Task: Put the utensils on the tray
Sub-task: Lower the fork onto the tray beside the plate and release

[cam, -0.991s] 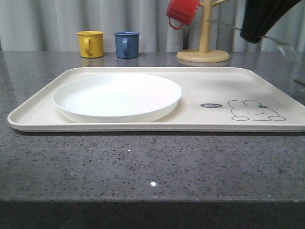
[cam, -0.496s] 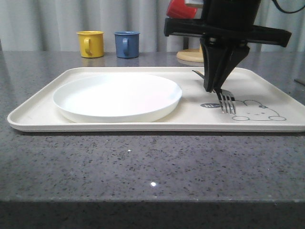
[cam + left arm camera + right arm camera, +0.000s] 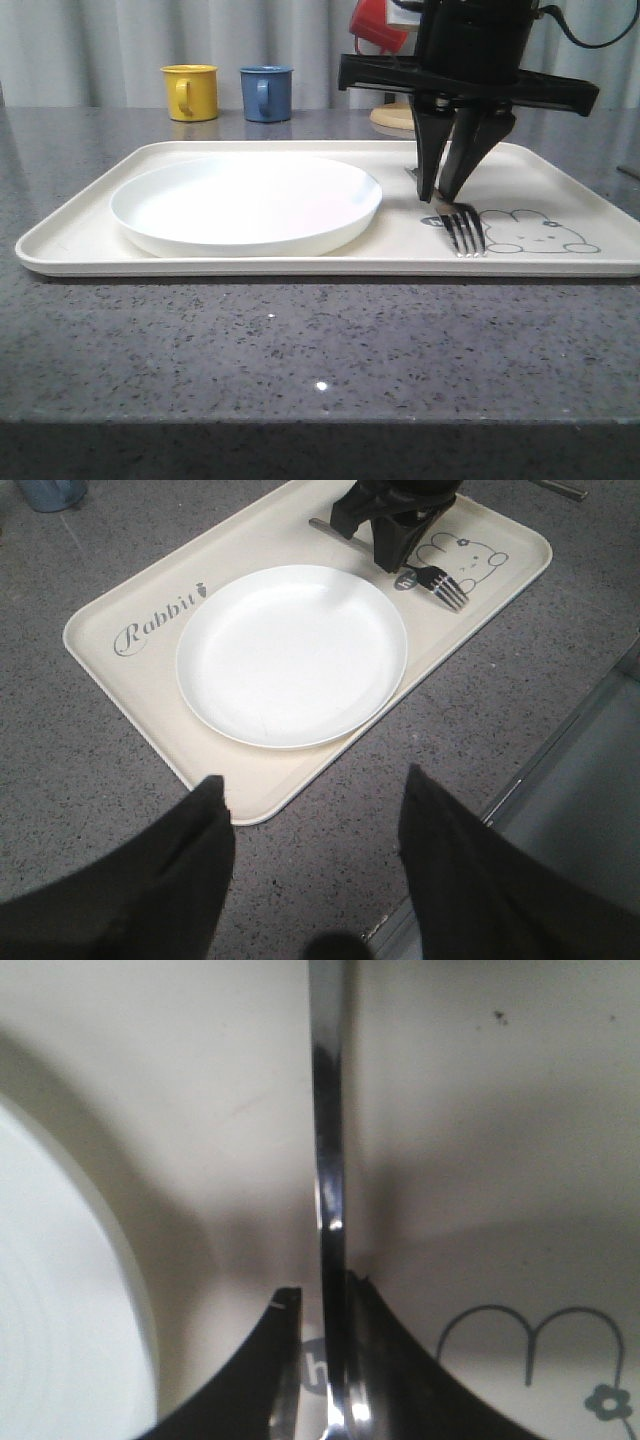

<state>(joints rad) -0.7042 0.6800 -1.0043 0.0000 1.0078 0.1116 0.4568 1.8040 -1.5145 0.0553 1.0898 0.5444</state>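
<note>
We see a cream rectangular tray [image 3: 90, 215] with a grey rabbit drawing [image 3: 535, 231], a plain round white plate [image 3: 246, 201], a shiny silver fork [image 3: 462, 230], yellow [image 3: 190, 91], blue [image 3: 266, 92] and red mugs [image 3: 377, 25], and a speckled grey countertop [image 3: 300, 350].

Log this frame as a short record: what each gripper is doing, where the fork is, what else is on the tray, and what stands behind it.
right gripper: fingers opening around the fork's handle, low over the tray
left gripper: open, holding nothing, above the table beside the tray
fork: on the tray beside the plate, tines at the rabbit drawing
tray: holds the plate and the fork
plate: on the tray's left half, bare
background: yellow mug, blue mug, red mug on a wooden stand
</note>
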